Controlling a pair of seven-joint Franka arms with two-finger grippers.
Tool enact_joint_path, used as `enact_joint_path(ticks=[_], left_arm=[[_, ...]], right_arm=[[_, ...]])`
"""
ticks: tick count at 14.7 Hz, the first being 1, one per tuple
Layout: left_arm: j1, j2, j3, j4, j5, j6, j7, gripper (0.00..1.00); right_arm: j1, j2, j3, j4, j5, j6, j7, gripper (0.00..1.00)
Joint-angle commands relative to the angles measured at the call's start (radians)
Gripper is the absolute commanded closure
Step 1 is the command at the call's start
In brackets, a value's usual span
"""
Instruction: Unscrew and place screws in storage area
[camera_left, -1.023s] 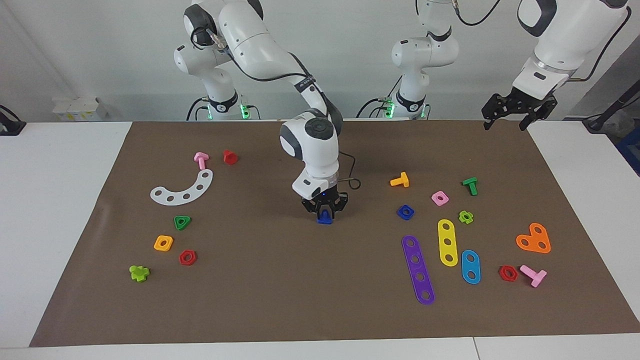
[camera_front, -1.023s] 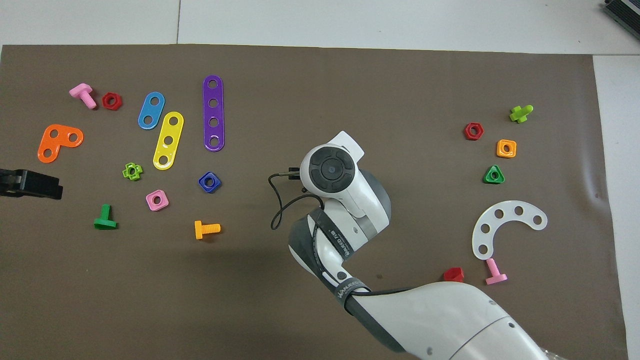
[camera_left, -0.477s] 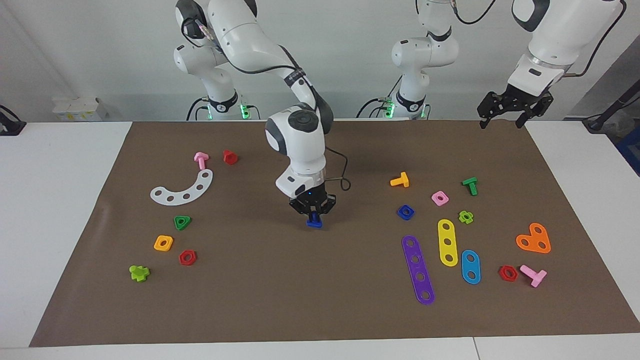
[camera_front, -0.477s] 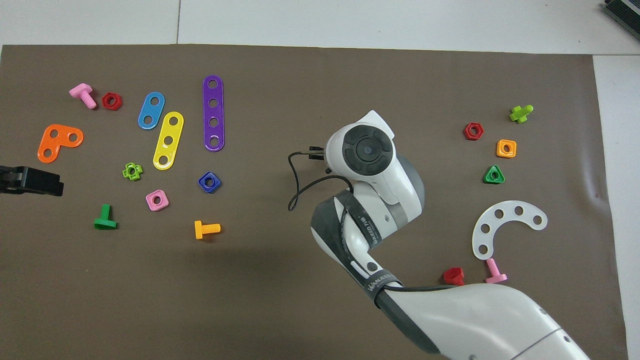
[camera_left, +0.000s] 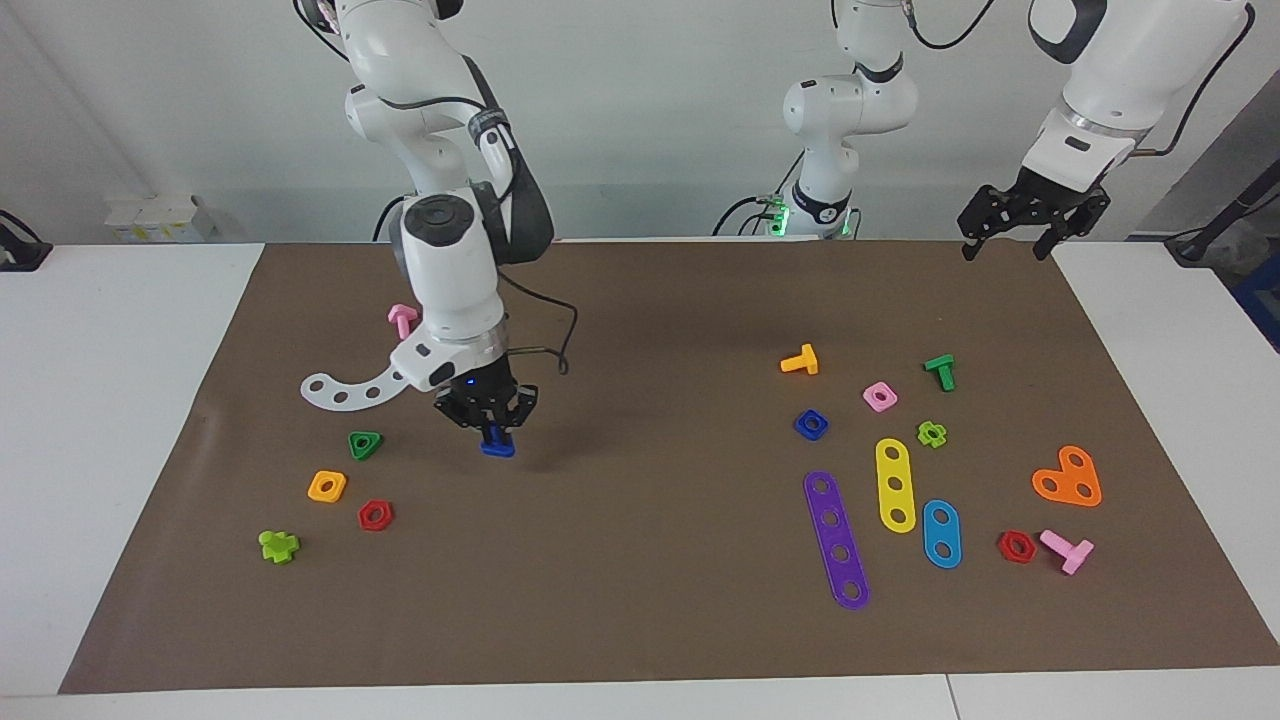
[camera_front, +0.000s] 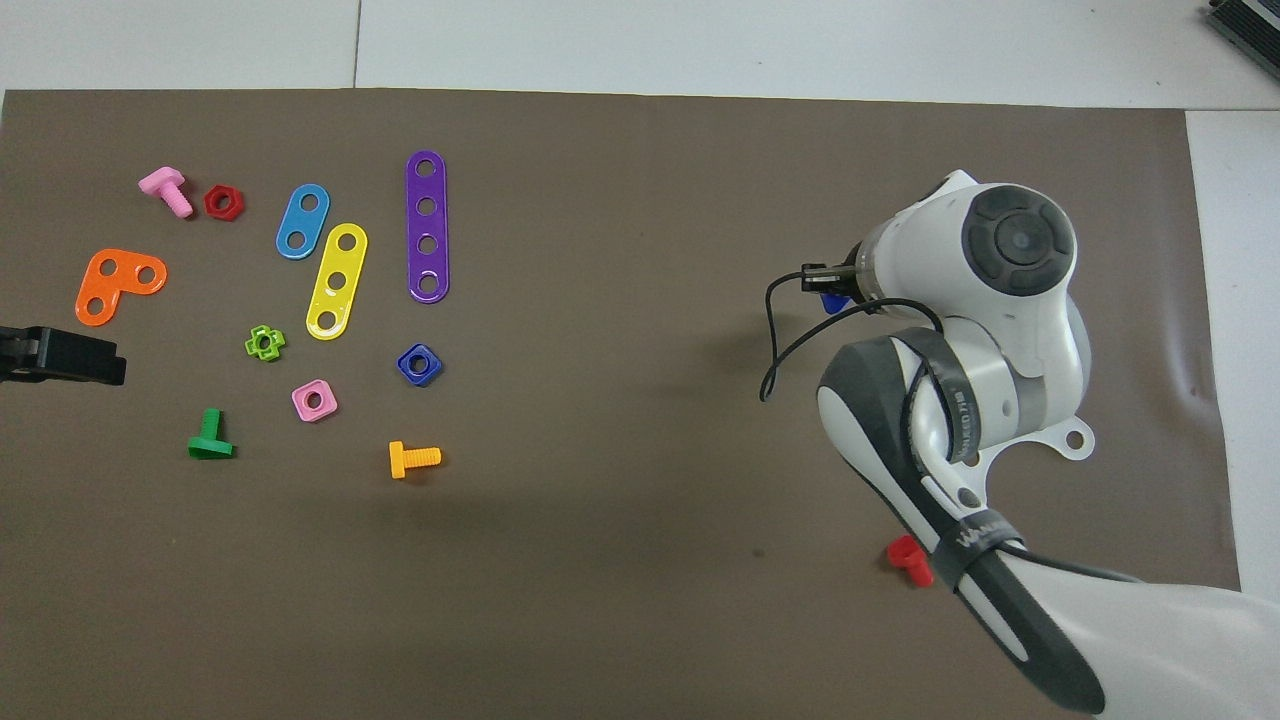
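Blue screw (camera_left: 497, 447) pinched in right tool (camera_left: 493, 432) | left tool (camera_left: 1032, 215) spread, waiting | no readable labels

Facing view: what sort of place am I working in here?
Likely a robotics lab bench: a brown mat on white tables, scattered toy parts like the purple strip, and the right claw holding a blue screw.

Seven screws (camera_left: 800, 360), seven nuts (camera_left: 811, 424), five holed plates (camera_left: 838, 540).

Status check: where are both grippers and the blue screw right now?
Right gripper shut on blue screw, over the mat beside the green triangular nut. Left gripper waits, raised at its end. Nothing in the way.
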Motion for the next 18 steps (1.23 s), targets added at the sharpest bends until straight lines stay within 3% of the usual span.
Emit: enact_joint_path(ticks=[1,7,11,14,15,16,18], left_arm=[[-0.002,-0.019,0.007,-0.027,-0.018,0.025,0.012,0.00],[-0.002,-0.025,0.007,-0.036,-0.019,0.026,0.021,0.00],[0.000,-0.027,0.008,-0.043,-0.019,0.034,0.033,0.00],[-0.002,-0.027,0.008,-0.043,-0.021,0.032,0.033,0.00],[0.000,-0.027,0.008,-0.043,-0.021,0.031,0.033,0.00],[-0.002,-0.027,0.008,-0.043,-0.021,0.032,0.033,0.00],[-0.002,-0.027,0.008,-0.043,-0.021,0.031,0.033,0.00]], right_arm=[[-0.101,-0.039,0.016,-0.076,0.000,0.012,-0.163,1.00],[-0.181,-0.088,0.018,-0.220,0.089,0.049,-0.275,1.00],[-0.195,-0.094,0.018,-0.335,0.098,0.211,-0.282,1.00],[-0.206,-0.085,0.018,-0.348,0.098,0.241,-0.278,1.00],[-0.206,-0.083,0.018,-0.348,0.098,0.241,-0.271,0.60],[-0.207,-0.083,0.018,-0.342,0.100,0.235,-0.269,0.01],[-0.200,-0.089,0.014,-0.308,0.100,0.221,-0.269,0.00]])
